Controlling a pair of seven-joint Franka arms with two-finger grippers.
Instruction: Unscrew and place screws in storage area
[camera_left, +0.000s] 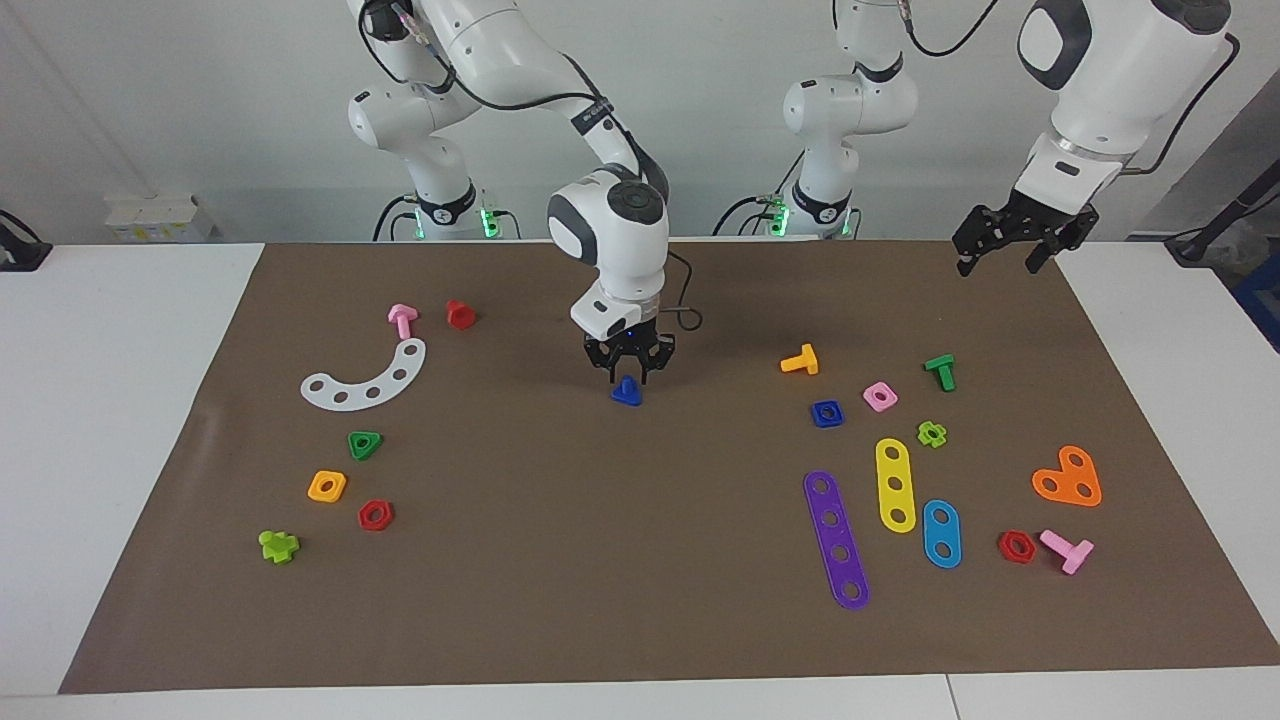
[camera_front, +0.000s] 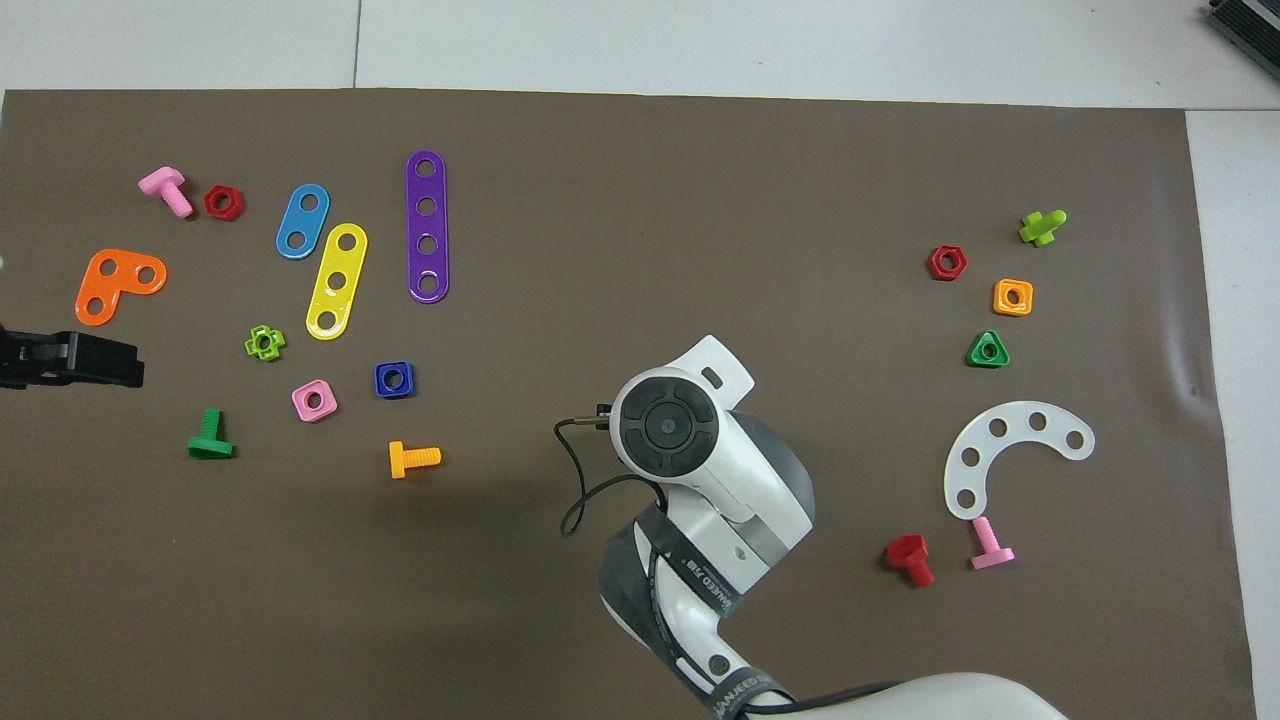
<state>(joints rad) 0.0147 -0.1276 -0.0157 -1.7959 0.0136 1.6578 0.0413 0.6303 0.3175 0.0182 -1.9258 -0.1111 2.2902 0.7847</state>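
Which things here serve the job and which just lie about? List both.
Job: blue triangular nut, right gripper over it, storage area.
Lying about: strips, orange heart, white arc, T-bolts; left gripper waits above the mat's edge.
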